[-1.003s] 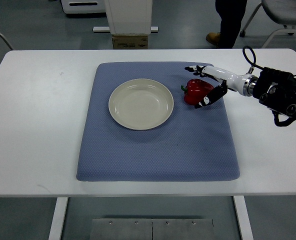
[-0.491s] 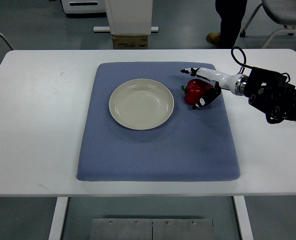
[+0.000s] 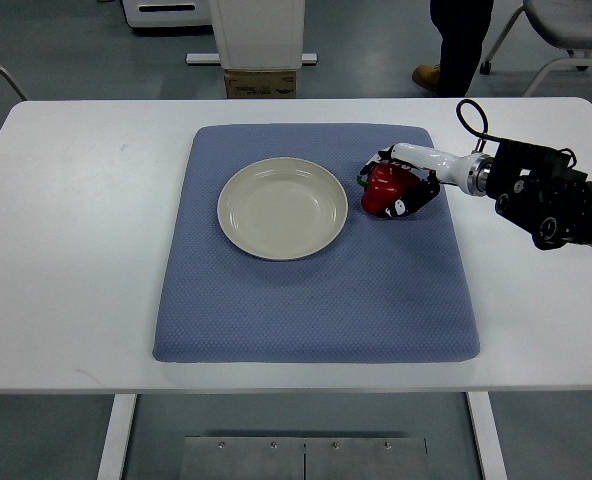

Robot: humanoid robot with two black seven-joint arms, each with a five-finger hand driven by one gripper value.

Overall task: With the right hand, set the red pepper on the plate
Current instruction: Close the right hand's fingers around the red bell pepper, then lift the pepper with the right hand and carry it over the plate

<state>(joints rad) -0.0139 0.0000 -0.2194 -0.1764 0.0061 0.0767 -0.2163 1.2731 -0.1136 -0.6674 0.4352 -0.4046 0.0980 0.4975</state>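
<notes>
The white surface (image 3: 76, 250) carries a blue-grey mat (image 3: 316, 300), on which a round cream plate (image 3: 283, 208) sits left of centre, empty. The right hand (image 3: 408, 182), entering from the right edge on a white and black arm, has its fingers curled around the red pepper (image 3: 383, 188), gripping it from the far and near sides. The red pepper is glossy, bright red, with a green stem end facing the plate; it sits on the mat just beside the plate's right rim
</notes>
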